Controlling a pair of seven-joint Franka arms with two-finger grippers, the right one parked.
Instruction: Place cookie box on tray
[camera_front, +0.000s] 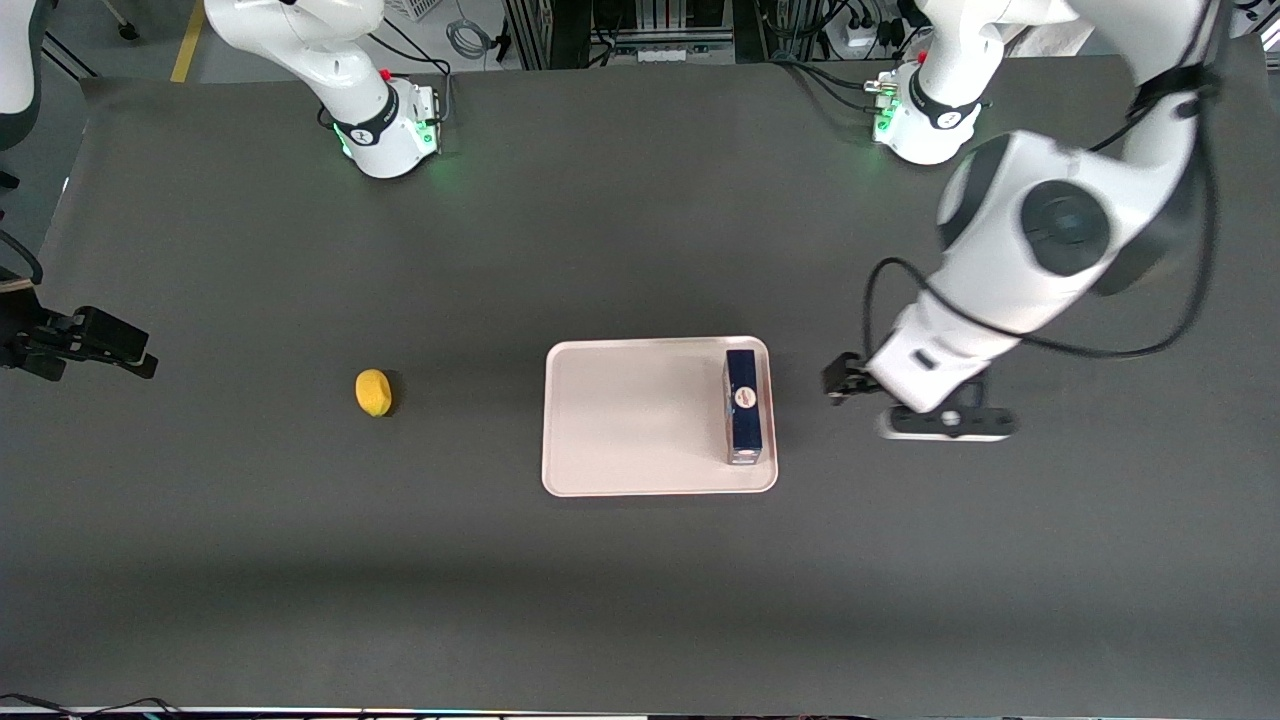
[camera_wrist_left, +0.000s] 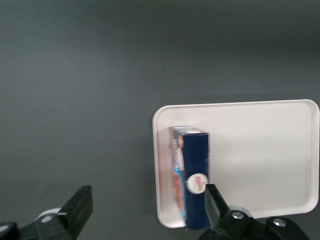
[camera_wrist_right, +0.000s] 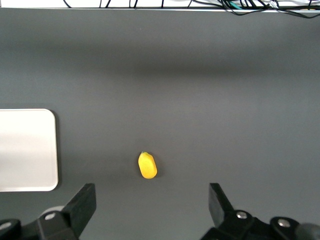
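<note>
The dark blue cookie box (camera_front: 744, 405) lies on the pale pink tray (camera_front: 640, 430), along the tray's edge toward the working arm's end. My left gripper (camera_front: 940, 420) is raised above the table beside that end of the tray, apart from the box. In the left wrist view the gripper (camera_wrist_left: 147, 205) is open and empty, its two black fingers (camera_wrist_left: 80, 206) spread wide. The box (camera_wrist_left: 196, 175) and the tray (camera_wrist_left: 260, 160) show below it, with the tray's edge between the fingers.
A small yellow rounded object (camera_front: 373, 391) lies on the dark table toward the parked arm's end, apart from the tray; it also shows in the right wrist view (camera_wrist_right: 147, 165) with a corner of the tray (camera_wrist_right: 25, 150).
</note>
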